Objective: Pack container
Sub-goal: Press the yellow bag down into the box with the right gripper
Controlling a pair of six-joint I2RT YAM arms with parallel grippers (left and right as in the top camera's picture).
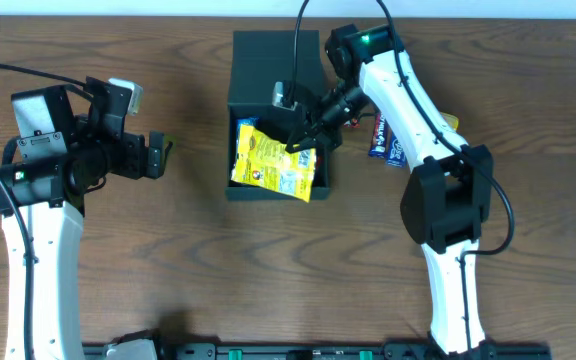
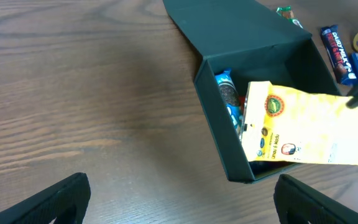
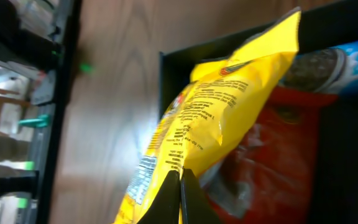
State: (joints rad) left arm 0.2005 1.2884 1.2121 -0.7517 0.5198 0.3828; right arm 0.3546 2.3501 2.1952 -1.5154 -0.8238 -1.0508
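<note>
The black container (image 1: 236,110) stands at the table's middle back with its flap lid open toward the far side. My right gripper (image 1: 303,140) is shut on the edge of a yellow snack bag (image 1: 273,163) and holds it over the container's front part. In the right wrist view the bag (image 3: 229,106) hangs from the shut fingers (image 3: 180,180) above a red packet (image 3: 272,162) and a blue cookie pack (image 3: 328,68) inside. The left wrist view shows the container (image 2: 216,137), the bag (image 2: 309,134) and the blue pack (image 2: 229,99). My left gripper (image 1: 158,152) is open and empty, left of the container.
Blue chocolate bars (image 1: 383,138) and a yellow item (image 1: 450,122) lie on the table right of the container, partly under the right arm. They also show in the left wrist view (image 2: 337,53). A rail runs along the table's front edge (image 1: 298,350).
</note>
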